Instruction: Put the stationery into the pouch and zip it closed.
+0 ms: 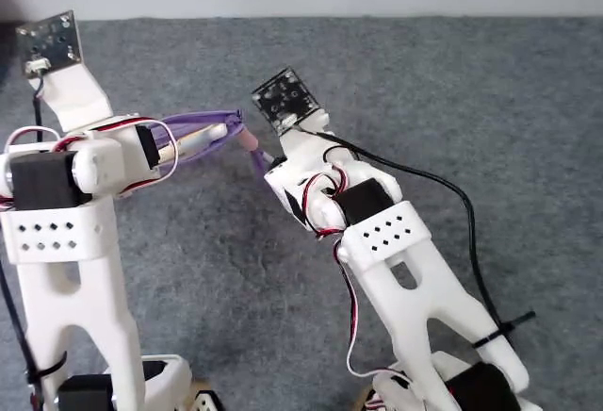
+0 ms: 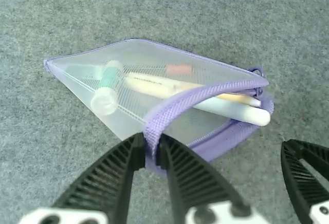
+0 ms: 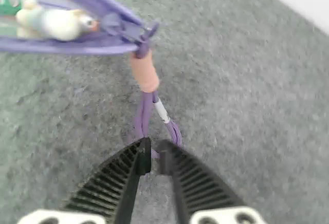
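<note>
Found the pouch in the far left part of the worktop, short of its far edge, with pens and a green-banded stick inside the mesh. Saw the left gripper pinched together on the purple rim at one end of the mouth. Saw the right gripper just opening at the end of the tassel hanging from the slider at the other end. Judged the stationery as in and the zipping as the step in hand, with the mouth gaping between the two grippers.

Called for a low, steady draw on the tassel along the line of the teeth, not upward, with the left hold kept firm as anchor so as not to drag the whole pouch. Noted pen tips lying just beside the slider, under the raised rim. Judged a risk of snagging there, so wanted the rim kept lifted clear of them. Judged the tassel thin and likely to slide out of the grip under a jerk.

Had plenty of bare worktop towards the right edge and the near edge for the right arm to swing. Had less towards the far edge, and little between the two arms themselves.
</note>
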`<control>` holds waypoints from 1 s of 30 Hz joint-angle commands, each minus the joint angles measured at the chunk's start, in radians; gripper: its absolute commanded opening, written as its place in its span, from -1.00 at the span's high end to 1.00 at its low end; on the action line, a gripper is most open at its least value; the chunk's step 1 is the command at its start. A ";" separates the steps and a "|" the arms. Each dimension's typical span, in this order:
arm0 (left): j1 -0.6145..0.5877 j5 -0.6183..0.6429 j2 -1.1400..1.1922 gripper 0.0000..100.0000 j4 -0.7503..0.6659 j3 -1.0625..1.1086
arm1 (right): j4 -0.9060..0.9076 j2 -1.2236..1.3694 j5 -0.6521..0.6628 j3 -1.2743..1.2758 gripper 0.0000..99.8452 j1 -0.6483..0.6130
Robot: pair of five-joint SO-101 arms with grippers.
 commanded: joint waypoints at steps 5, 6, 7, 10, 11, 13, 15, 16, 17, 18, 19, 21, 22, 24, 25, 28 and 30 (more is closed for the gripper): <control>0.005 0.002 -0.015 0.98 -0.017 -0.054 | -0.157 0.059 0.043 0.000 0.17 -0.016; 0.005 0.002 -0.015 0.98 -0.017 -0.054 | -0.188 0.088 0.041 -0.002 0.18 -0.016; 0.005 0.002 -0.015 0.98 -0.017 -0.054 | -0.220 0.120 0.041 -0.002 0.21 -0.019; 0.005 0.002 -0.015 0.98 -0.017 -0.054 | -0.309 0.200 0.009 -0.002 0.28 -0.035; 0.005 0.002 -0.015 0.98 -0.017 -0.054 | -0.337 0.222 -0.015 -0.003 0.30 -0.042; 0.005 0.002 -0.015 0.98 -0.017 -0.054 | -0.375 0.263 -0.054 -0.014 0.30 -0.058; 0.005 0.002 -0.015 0.98 -0.017 -0.054 | -0.389 0.298 -0.083 -0.031 0.30 -0.061; 0.005 0.002 -0.015 0.98 -0.017 -0.054 | -0.390 0.315 -0.098 -0.046 0.30 -0.068; 0.005 0.002 -0.015 0.98 -0.017 -0.054 | -0.389 0.334 -0.115 -0.064 0.30 -0.070; 0.005 0.002 -0.015 0.98 -0.017 -0.054 | -0.389 0.351 -0.129 -0.081 0.30 -0.070; 0.005 0.002 -0.015 0.98 -0.017 -0.054 | -0.389 0.369 -0.138 -0.097 0.30 -0.071; 0.005 0.002 -0.014 0.98 -0.017 -0.054 | -0.389 0.401 -0.149 -0.135 0.30 -0.073; 0.005 0.002 -0.012 0.98 -0.017 -0.054 | -0.389 0.420 -0.149 -0.155 0.30 -0.074; 0.005 0.002 -0.011 0.98 -0.018 -0.054 | -0.389 0.458 -0.149 -0.199 0.30 -0.074; 0.005 0.002 -0.011 0.98 -0.020 -0.054 | -0.389 0.475 -0.149 -0.222 0.30 -0.074; 0.005 0.000 -0.009 0.98 -0.020 -0.054 | -0.381 0.503 -0.149 -0.269 0.30 -0.071; 0.005 0.000 -0.009 0.98 -0.020 -0.054 | -0.380 0.504 -0.149 -0.281 0.30 -0.071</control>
